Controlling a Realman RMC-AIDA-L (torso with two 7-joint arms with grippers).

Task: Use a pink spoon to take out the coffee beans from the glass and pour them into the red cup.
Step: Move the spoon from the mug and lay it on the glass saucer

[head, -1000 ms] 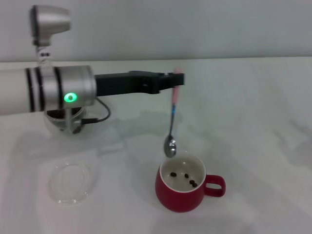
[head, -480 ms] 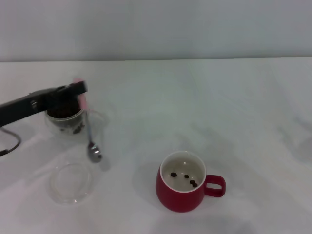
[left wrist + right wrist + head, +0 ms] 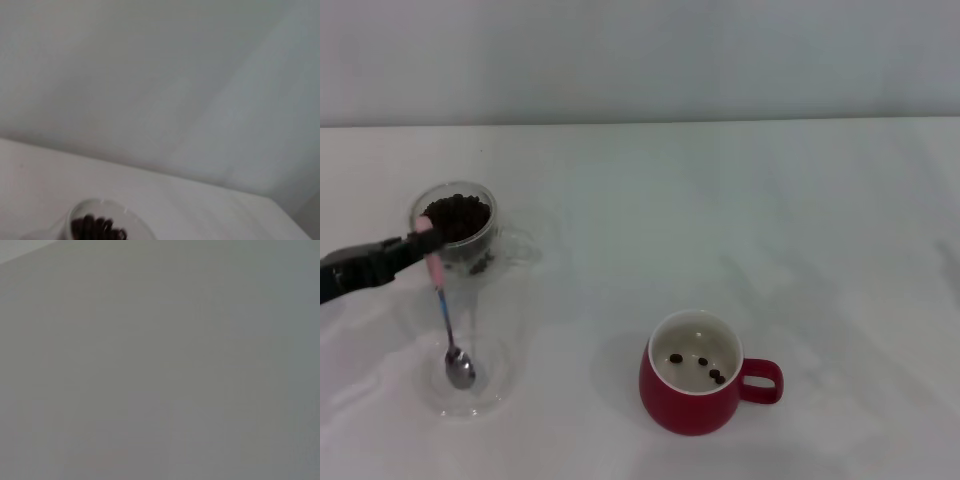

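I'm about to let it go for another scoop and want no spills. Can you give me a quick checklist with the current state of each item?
1. Left gripper holding the pink spoon by its handle: ok.
2. Spoon bowl free of beans: ok, none visible; it hangs over the clear dish.
3. Glass upright with coffee beans left to scoop: ok.
4. Red cup upright, a few beans inside: ok.
5. Spoon lined up over the glass mouth: not ok, it hangs beside it.
6. Right gripper out of the way: ok, not in view around the glass, dish or cup; cannot tell how high it is.
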